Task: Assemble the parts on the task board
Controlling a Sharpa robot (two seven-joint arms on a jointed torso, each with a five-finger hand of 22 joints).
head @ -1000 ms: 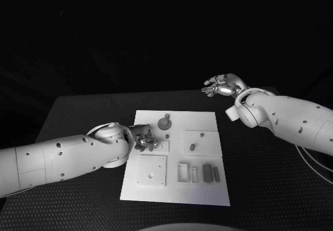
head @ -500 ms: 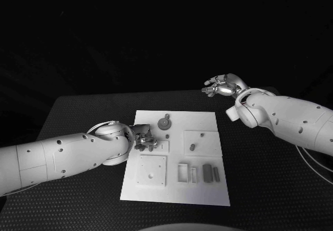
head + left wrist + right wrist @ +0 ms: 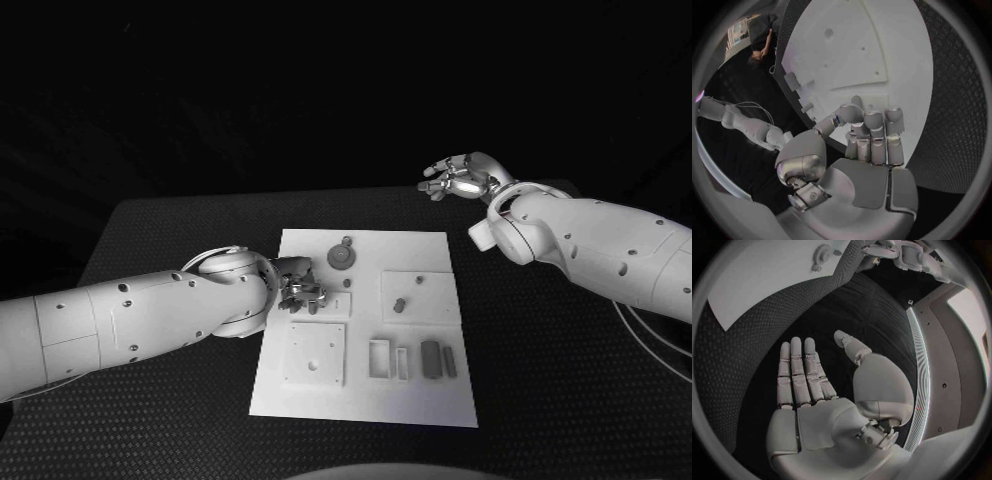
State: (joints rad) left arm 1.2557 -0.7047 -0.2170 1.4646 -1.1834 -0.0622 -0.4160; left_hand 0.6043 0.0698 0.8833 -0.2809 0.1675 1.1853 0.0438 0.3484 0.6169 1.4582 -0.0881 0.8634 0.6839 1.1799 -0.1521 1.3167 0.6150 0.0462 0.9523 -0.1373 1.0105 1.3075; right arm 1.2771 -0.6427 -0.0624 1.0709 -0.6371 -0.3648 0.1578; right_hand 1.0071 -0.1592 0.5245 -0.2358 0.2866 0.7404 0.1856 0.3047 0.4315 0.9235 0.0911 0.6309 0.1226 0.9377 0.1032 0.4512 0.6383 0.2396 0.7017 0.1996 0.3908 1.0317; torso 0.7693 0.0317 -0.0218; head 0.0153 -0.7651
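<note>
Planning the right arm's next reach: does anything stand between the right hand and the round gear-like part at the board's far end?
Nothing visible does. The right hand hangs open beyond the board; only bare table separates it from the gear-like part.

The task board [image 3: 433, 400] lies centred on the surface [image 3: 173, 400]. The left robot hand [image 3: 299, 290] sits over its left edge; the right robot hand [image 3: 462, 180] hangs beyond its far right corner.
</note>
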